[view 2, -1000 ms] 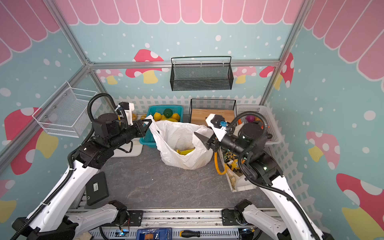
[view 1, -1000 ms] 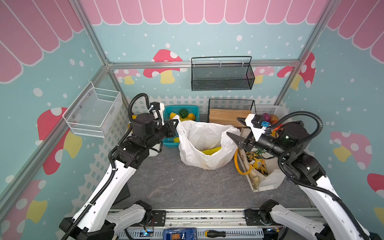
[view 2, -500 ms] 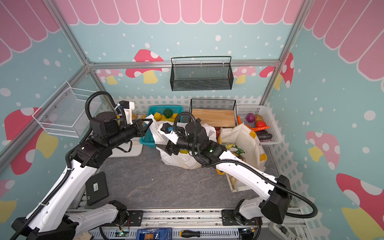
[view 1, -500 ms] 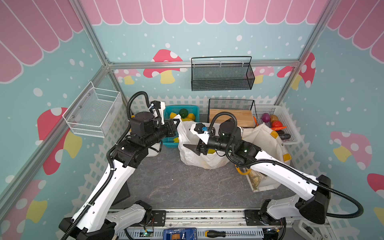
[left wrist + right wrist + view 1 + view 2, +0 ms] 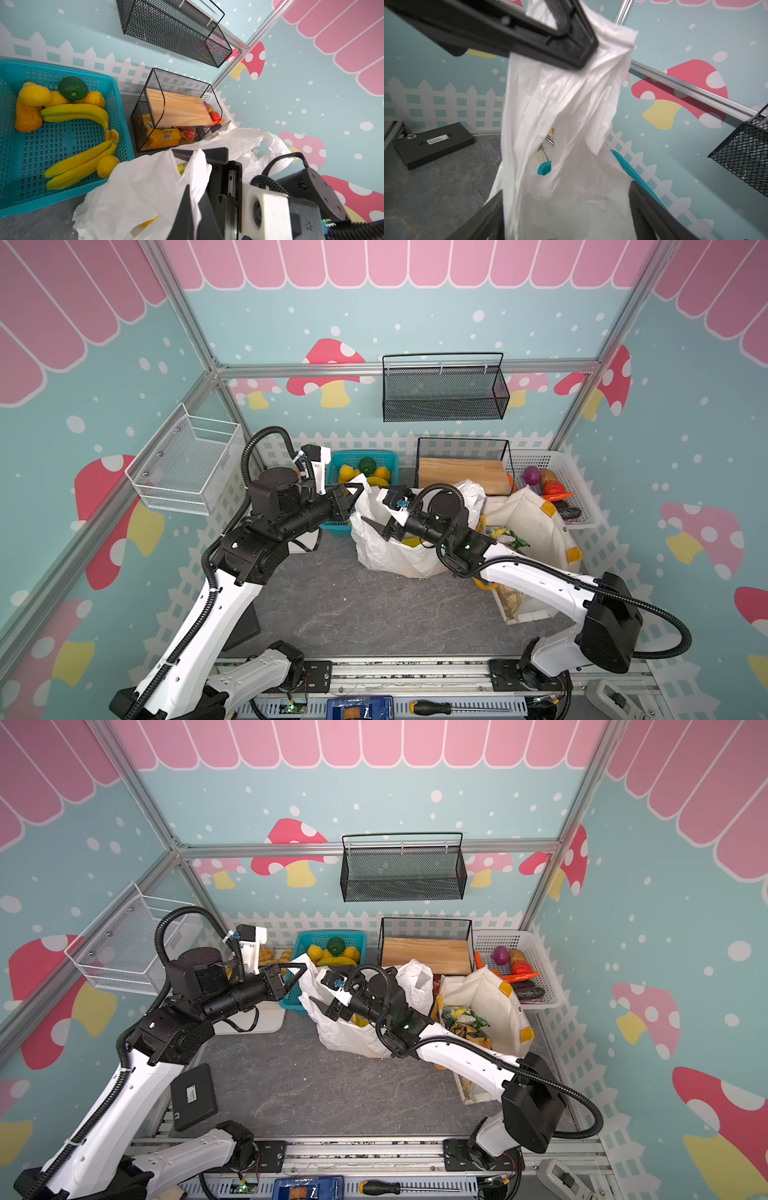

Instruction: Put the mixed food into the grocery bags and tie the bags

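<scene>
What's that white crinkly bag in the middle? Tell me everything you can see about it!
The white plastic bag is thin, crinkly and a bit see-through, with loop handles. It sits slumped and open on the grey table, between the teal basket and the cream tote. Inside shows something yellow. The left gripper is shut on one handle, holding it up. The right gripper is open around that raised handle, not pinching it.
</scene>
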Tool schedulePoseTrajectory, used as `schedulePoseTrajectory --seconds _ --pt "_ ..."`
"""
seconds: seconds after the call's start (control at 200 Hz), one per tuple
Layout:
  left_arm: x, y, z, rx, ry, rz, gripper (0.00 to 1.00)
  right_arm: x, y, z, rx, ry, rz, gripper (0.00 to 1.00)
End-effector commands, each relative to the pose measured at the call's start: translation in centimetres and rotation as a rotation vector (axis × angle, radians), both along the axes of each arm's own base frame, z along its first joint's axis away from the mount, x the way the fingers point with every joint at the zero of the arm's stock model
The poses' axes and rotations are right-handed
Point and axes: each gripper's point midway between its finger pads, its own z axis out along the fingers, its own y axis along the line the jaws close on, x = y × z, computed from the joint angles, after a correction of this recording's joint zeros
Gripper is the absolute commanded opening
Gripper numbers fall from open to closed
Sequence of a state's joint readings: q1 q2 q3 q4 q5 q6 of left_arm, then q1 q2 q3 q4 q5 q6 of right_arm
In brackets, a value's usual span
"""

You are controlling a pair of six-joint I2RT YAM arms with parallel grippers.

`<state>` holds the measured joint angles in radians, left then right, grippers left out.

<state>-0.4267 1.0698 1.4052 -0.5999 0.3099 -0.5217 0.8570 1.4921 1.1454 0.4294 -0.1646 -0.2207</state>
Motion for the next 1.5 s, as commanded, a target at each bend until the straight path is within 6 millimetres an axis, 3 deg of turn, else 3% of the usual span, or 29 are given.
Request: schedulePoseTrajectory --seconds 0.0,0.11,0.25,0.455,0.595,0.765,0.825,0.991,1.146,1.311,1.491 --pt "-0.6 -0.4 0.1 -0.025 0.028 -0.037 0.00 1.2 -0.5 1.2 0.013 -0.105 -0.067 0.85" --pt "-0.5 -0.6 0.2 -0.029 0.035 -0.044 0.00 1.1 -0.7 1.2 0.002 -0.125 -0.056 0.85" --pt "-0.7 -1.1 0.5 -0.039 0.038 -0.080 0.00 0.9 0.1 0.6 0.016 -0.080 0.100 0.82" --pt "-0.7 -1.4 1.4 -0.047 0.019 -0.097 0.00 -1.9 1.5 -2.4 0.021 0.010 0.416 0.49" --pt "-0.6 -1.7 1.5 -0.053 0.022 -0.110 0.00 -1.7 1.3 -3.2 0.044 0.035 0.425 0.31" --pt "-0.5 -1.4 1.7 -0.040 -0.001 -0.103 0.00 -1.3 0.0 -4.0 0.063 0.070 0.412 0.00" --pt "-0.7 -1.4 2.0 -0.015 -0.045 -0.118 0.01 -1.5 -0.9 -4.4 0.063 0.078 0.413 0.00" --pt "-1.7 -1.6 1.6 0.115 -0.224 -0.203 0.28 -2.7 -3.6 -5.0 0.054 0.105 0.455 0.00" --pt "-3.7 -2.8 1.1 0.165 -0.363 -0.348 0.50 -3.3 -4.3 -5.1 0.021 0.122 0.476 0.00" --pt "-4.0 -3.0 -0.1 0.275 -0.479 -0.397 0.63 -4.1 -4.3 -4.7 0.013 0.123 0.526 0.00" --pt "-3.6 -4.7 -0.4 0.296 -0.487 -0.453 0.68 -4.5 -4.1 -4.3 0.018 0.126 0.560 0.00"
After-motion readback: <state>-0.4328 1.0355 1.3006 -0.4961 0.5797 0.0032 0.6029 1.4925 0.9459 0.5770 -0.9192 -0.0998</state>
